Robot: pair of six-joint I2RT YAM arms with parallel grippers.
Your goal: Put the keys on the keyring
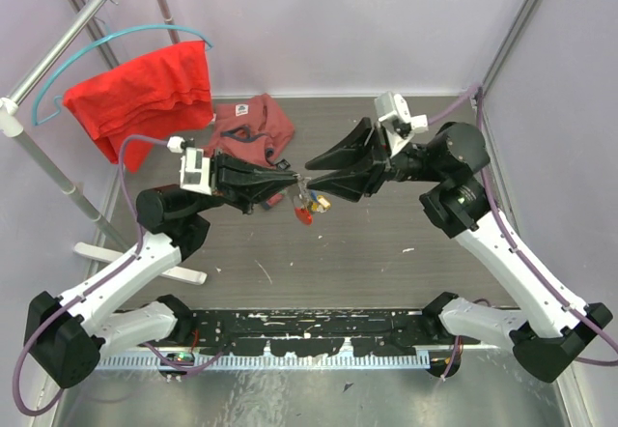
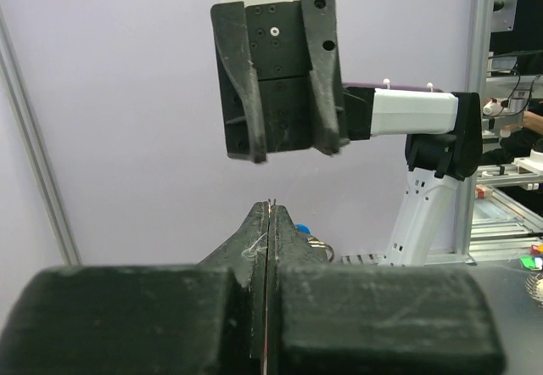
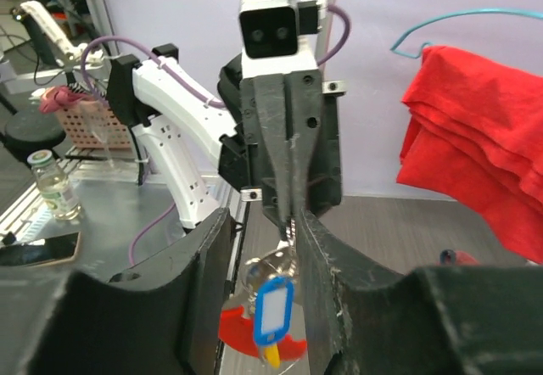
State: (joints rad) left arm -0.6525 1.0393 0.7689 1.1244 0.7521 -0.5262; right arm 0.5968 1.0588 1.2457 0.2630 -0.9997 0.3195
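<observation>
While I watch from the top view, the far left shows a red cloth (image 1: 145, 94) draped over a teal hanger (image 1: 116, 39), well apart from the work. To its right, a second reddish garment (image 1: 256, 123) lies crumpled on the far part of the dark table (image 1: 386, 253).

The left gripper (image 1: 292, 180) reaches in from the left, raised above the table and pointing right. Its own wrist camera shows the left gripper (image 2: 270, 214) clenched, the two fingers pressed flat together on a thin sliver of metal. The right wrist view gives me the same thing from the front: the fingers pinch the top of the keyring (image 3: 273, 269), which hangs below them in the air at the middle of the table.

The silvery loop carries a flat red tag (image 3: 233, 328) at its lower left. A blue-headed key (image 3: 271, 311) dangles in front, and a yellow head (image 3: 270, 358) peeks out just beneath the blue one. I cannot tell from these views how many keys are on the loop.

The right gripper (image 1: 315, 180) comes in from the right, tip to tip with the left one. Its jaws stand apart, one finger on either side of the hanging loop and blue head. I cannot tell whether a finger touches the metal.
</observation>
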